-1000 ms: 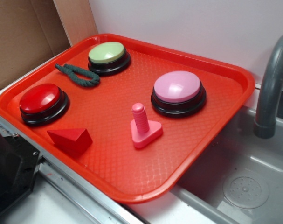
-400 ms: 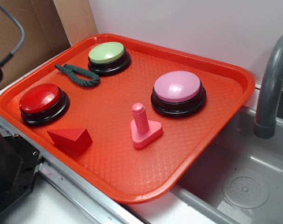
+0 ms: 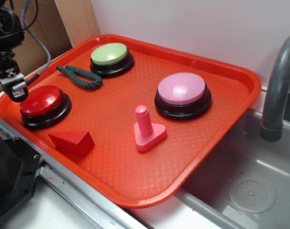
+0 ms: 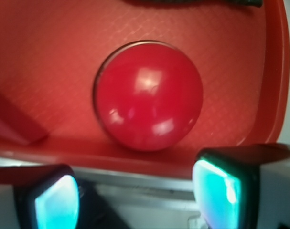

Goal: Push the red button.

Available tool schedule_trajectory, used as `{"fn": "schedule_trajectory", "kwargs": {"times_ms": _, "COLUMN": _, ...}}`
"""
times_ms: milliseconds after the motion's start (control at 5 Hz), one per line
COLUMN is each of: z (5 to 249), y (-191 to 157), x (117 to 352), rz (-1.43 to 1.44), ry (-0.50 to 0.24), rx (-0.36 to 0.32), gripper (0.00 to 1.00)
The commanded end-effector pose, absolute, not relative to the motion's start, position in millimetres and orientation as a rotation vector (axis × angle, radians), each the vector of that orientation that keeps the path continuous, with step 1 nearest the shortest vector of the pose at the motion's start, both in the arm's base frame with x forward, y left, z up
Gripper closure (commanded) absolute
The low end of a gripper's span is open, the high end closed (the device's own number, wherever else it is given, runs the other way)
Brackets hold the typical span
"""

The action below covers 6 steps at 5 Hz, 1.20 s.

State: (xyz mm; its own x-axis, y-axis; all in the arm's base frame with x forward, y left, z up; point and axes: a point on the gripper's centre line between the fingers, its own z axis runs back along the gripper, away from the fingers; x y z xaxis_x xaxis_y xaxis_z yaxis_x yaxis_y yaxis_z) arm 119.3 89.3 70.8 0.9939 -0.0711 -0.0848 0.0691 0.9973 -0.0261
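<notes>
A: Where is the red button (image 3: 41, 101) sitting?

B: I'm seeing it lying at the left end of the tray (image 3: 216, 129), close to the rim. The wrist view is showing its glossy dome (image 4: 148, 95) filling the middle of the frame, with the tray rim running just below it.

A: And the gripper (image 3: 15, 90)?

B: It's hanging at the far left of the exterior view, over the tray's left rim and just beside the button. I can't tell whether it's touching the dome. In the wrist view I'm seeing the two fingertips (image 4: 54, 202) at the bottom corners, standing wide apart, with the gripper (image 4: 135, 195) holding nothing between them. So the jaws are standing open and empty.

A: What else is lying on the tray?

B: A red wedge (image 3: 72, 141) is sitting just in front of the button, apart from it. A green button (image 3: 110, 54) is sitting at the back, with a dark green rope (image 3: 80, 76) lying between it and the red one. A pink button (image 3: 182, 89) is sitting toward the right, and a pink bolt (image 3: 145, 128) is standing upright on its triangular base in front of it.

A: Anything beside the tray?

B: A grey sink (image 3: 250, 191) is lying to the right, with a grey faucet (image 3: 277, 86) rising at its edge.
</notes>
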Motion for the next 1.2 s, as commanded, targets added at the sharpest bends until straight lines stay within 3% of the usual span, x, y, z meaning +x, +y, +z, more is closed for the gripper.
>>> {"fn": "schedule_trajectory", "kwargs": {"times_ms": 0, "z": 37, "y": 98, "x": 152, "rz": 0.017, "ry": 0.092, "rx": 0.108, "gripper": 0.0}}
{"fn": "schedule_trajectory", "kwargs": {"times_ms": 400, "z": 46, "y": 96, "x": 154, "rz": -0.028, "ry": 0.051, "rx": 0.097, "gripper": 0.0}}
{"fn": "schedule_trajectory", "kwargs": {"times_ms": 600, "z": 91, "y": 91, "x": 146, "rz": -0.031, "ry": -0.033, "rx": 0.128, "gripper": 0.0}}
{"fn": "schedule_trajectory", "kwargs": {"times_ms": 1000, "z": 112, "y": 98, "x": 150, "rz": -0.023, "ry": -0.031, "rx": 0.102, "gripper": 0.0}}
